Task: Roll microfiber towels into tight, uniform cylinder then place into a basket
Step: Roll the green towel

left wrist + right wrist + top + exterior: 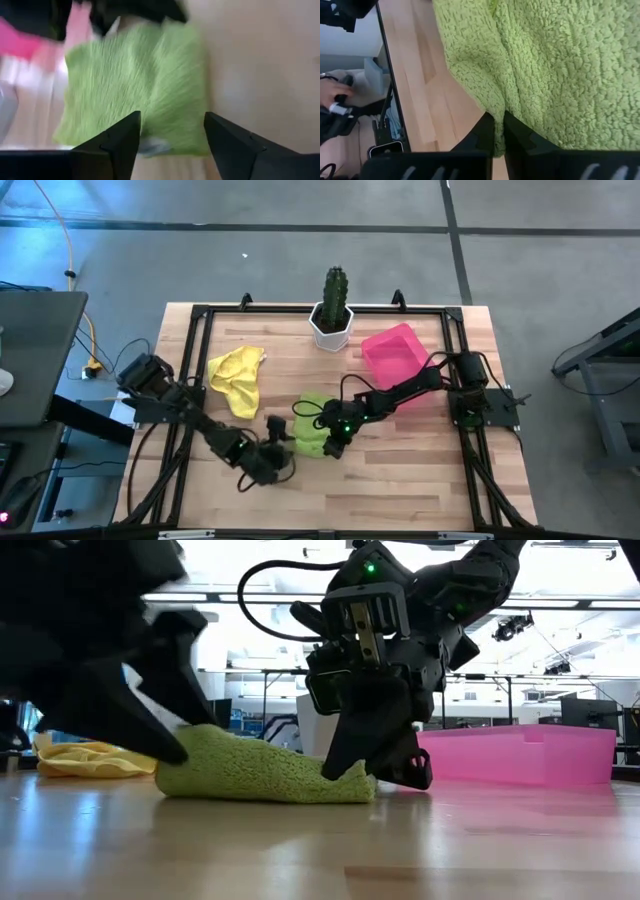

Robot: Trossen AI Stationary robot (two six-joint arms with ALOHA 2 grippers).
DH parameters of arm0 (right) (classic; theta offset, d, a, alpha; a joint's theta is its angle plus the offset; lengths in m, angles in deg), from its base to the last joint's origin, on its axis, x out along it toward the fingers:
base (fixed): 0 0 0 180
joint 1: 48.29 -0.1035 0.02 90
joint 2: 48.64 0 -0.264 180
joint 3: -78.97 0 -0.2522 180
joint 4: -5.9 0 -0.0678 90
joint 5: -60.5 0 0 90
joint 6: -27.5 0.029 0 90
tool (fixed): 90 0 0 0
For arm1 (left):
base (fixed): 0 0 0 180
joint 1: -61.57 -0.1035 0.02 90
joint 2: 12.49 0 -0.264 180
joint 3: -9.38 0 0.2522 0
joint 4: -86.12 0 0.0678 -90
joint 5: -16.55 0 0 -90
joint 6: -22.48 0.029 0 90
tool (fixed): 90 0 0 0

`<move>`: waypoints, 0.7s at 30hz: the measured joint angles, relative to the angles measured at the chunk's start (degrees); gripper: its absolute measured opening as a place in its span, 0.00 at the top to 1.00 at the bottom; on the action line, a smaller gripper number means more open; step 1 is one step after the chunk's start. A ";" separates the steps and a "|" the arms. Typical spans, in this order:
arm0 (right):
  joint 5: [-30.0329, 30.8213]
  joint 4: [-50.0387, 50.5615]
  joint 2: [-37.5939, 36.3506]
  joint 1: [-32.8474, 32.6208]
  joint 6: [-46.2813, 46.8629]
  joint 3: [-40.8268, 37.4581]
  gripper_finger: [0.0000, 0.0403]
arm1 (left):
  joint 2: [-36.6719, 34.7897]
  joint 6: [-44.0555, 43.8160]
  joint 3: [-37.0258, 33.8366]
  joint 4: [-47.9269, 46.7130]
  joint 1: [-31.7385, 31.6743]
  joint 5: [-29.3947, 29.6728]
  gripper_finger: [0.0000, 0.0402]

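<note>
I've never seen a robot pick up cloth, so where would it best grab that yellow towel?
Probably at the raised, bunched fold of the yellow towel, coming straight down from above. It lies crumpled and flat on the table, so its edges offer little, while a raised wrinkle gives the tool something to pinch.

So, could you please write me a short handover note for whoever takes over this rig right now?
Right gripper: shut on an edge of the green towel, mid-table.
Left gripper: open, down at the same towel's other side, fingers straddling its edge.
Yellow towel: crumpled on the table on the left arm's side, untouched.
Pink basket: beside the cactus pot; no towel shows inside it.
Done: nothing rolled or placed yet.
Left: roll the green towel, basket it, then do the same with the yellow one.
</note>
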 joint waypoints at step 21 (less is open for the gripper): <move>1.00 0.04 -0.07 -0.13 -2.82 0.04 0.98 | 2.04 -12.43 -0.13 -0.01 -4.94 -18.91 0.84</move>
